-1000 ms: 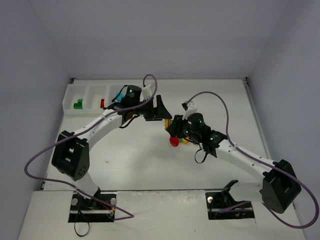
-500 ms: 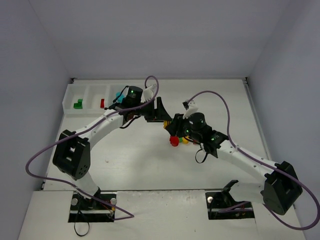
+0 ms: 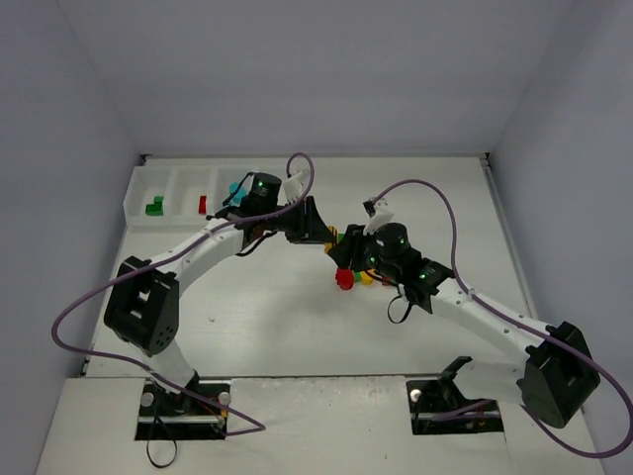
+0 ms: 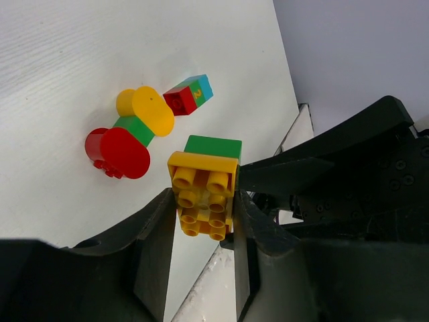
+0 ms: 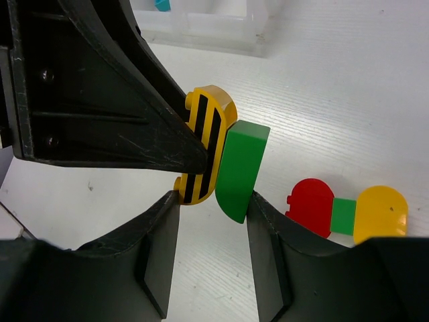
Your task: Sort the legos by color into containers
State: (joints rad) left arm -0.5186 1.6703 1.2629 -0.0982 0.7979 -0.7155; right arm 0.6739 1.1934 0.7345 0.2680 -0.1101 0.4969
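A yellow black-striped lego (image 5: pixel 208 144) is stuck to a green lego (image 5: pixel 241 171), and both grippers hold this pair above the table. My left gripper (image 4: pixel 204 201) is shut on the yellow lego (image 4: pixel 201 198), with the green one (image 4: pixel 213 146) beyond it. My right gripper (image 5: pixel 213 201) is shut across the pair, one finger on yellow and one on green. In the top view the two grippers meet at mid-table (image 3: pixel 334 244). The containers (image 3: pixel 173 203) stand at the far left, holding a green lego (image 3: pixel 154 207), a red one (image 3: pixel 202 204) and a cyan one (image 3: pixel 237 188).
A red-green-yellow stack (image 4: pixel 127 134) lies on the table just below the grippers, also in the right wrist view (image 5: pixel 345 211). A small red and cyan stack (image 4: pixel 190 96) lies beside it. The table's far edge and grey walls ring the workspace.
My left gripper has moved slightly right and its jaws have closed onto the yellow lego. The right gripper has kept its grip and barely shifted.
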